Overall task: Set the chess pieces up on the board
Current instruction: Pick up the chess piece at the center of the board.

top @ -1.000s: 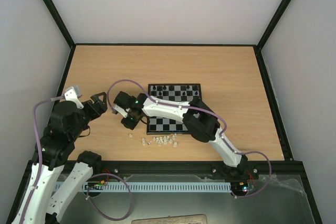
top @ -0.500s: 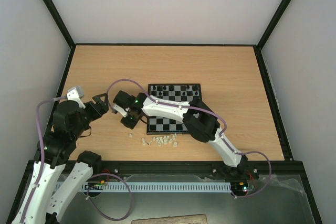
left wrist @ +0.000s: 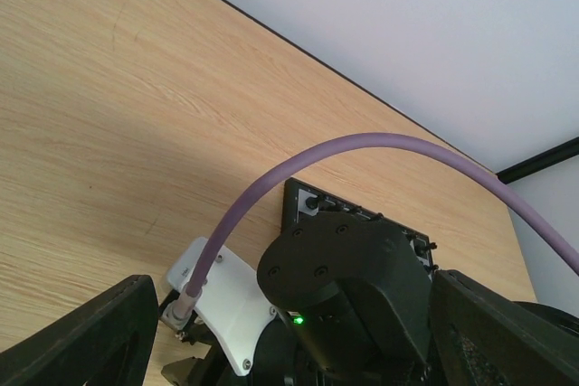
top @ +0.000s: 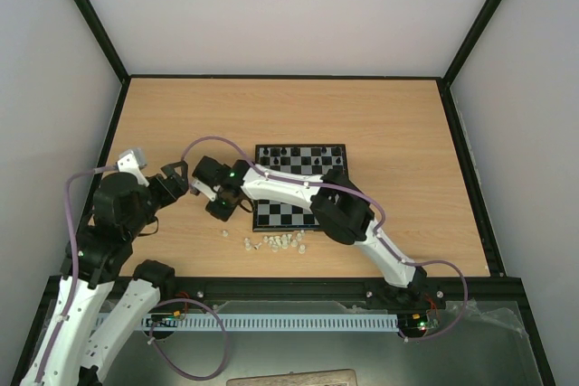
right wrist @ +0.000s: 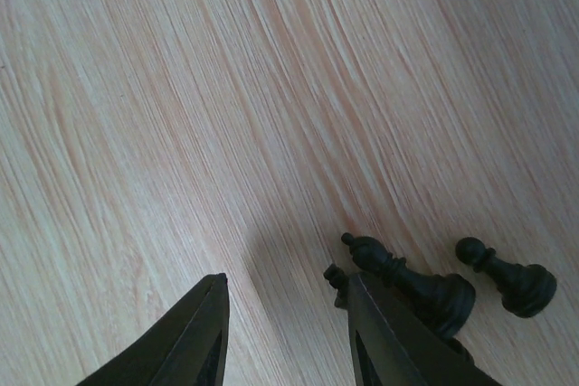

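Pick-up of a loose black piece is judged to be in hand.
The right jaws are held partly open and empty over bare table [right wrist: 136,88], just beside small dark chess pieces [right wrist: 416,282] toppled off the board [top: 282,215]'s left edge; a sideways shift, then closing, seems needed. The left jaws are spread wide, empty.

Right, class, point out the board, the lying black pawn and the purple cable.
board [top: 282,215], top view, bare near square.
black pawn [right wrist: 503,274], right wrist view, its waist.
purple cable [left wrist: 380,140], left wrist view, arc's top.
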Available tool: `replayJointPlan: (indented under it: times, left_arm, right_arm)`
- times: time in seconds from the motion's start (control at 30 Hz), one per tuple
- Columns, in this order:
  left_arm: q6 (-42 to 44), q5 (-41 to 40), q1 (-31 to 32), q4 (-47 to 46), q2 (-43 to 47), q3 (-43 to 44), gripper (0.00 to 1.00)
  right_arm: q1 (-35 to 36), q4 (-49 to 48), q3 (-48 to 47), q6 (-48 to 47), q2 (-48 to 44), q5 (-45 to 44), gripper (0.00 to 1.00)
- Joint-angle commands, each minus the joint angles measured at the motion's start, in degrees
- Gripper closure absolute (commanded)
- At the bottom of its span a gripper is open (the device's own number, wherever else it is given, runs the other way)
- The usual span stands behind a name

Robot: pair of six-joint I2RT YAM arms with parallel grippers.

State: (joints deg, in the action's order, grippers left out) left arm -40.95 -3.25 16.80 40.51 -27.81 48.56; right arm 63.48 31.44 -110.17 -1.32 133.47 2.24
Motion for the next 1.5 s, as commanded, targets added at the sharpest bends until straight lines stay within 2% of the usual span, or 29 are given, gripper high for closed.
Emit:
replayJointPlan:
  times: [0.0,0.93,1.47]
  left_arm:
    - [0.17,0.6,-0.28,-1.22,-0.31,-0.73,0.15]
    - [-0.25,1.49,-0.32,-2.52,-0.88,-1.76,0.16]
    - [-0.08,2.37,-0.34,-3.51,-1.72,-2.61,0.16]
  right_arm:
    - [-0.46,2.61,-2.14,-0.96,1.85,-0.4,0.63]
    - [-2.61,2.61,-0.67,-1.53,2.22,-3.22,0.65]
    - [-3.36,1.77,3.5,-1.81,-0.89,-0.74,0.6]
